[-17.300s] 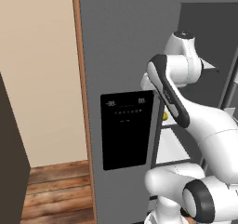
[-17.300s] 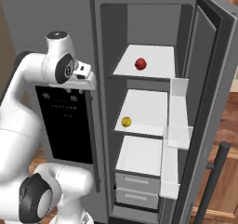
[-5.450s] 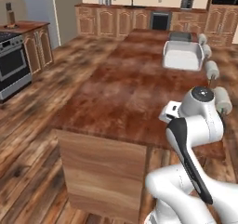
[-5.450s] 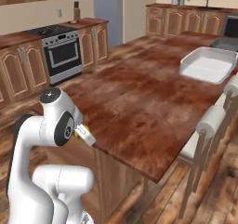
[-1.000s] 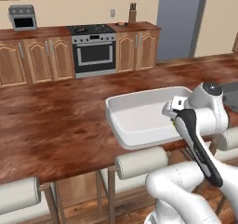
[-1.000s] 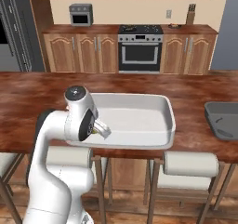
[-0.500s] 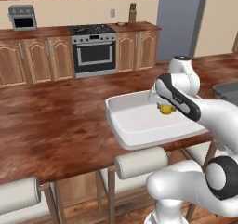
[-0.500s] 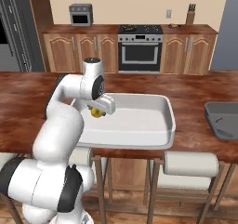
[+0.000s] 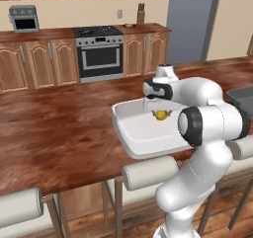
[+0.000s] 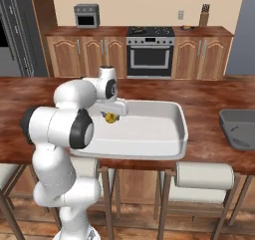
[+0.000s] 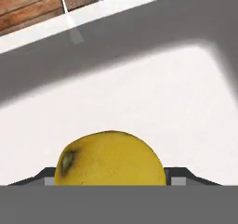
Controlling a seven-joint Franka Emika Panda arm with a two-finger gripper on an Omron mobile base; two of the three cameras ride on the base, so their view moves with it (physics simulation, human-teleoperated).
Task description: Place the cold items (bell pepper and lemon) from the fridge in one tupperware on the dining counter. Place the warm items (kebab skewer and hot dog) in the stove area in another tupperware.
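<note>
A yellow lemon (image 9: 160,115) (image 10: 110,117) (image 11: 110,158) hangs between the fingers of my gripper (image 9: 160,114) (image 10: 110,116) (image 11: 110,177), which is shut on it. It hovers just above the floor of a white rectangular tupperware (image 9: 141,133) (image 10: 149,132) (image 11: 139,93) on the wooden dining counter (image 9: 59,128) (image 10: 209,102), near the tub's far left part in the right base view. In the hand view the tub's white floor and wall lie right behind the lemon. I cannot make out the bell pepper, kebab skewer or hot dog.
A stove (image 9: 100,54) (image 10: 150,52) stands in the back cabinets, with a small item (image 9: 129,25) beside it, too small to identify. Grey fridge (image 9: 190,22) at the back. A dark tupperware stands at the counter's right end. Padded stools (image 9: 148,172) (image 10: 204,175) line the near edge.
Within the last second the arm shifted the lemon slightly over the tupperware. The base stayed put after driving here from the fridge.
</note>
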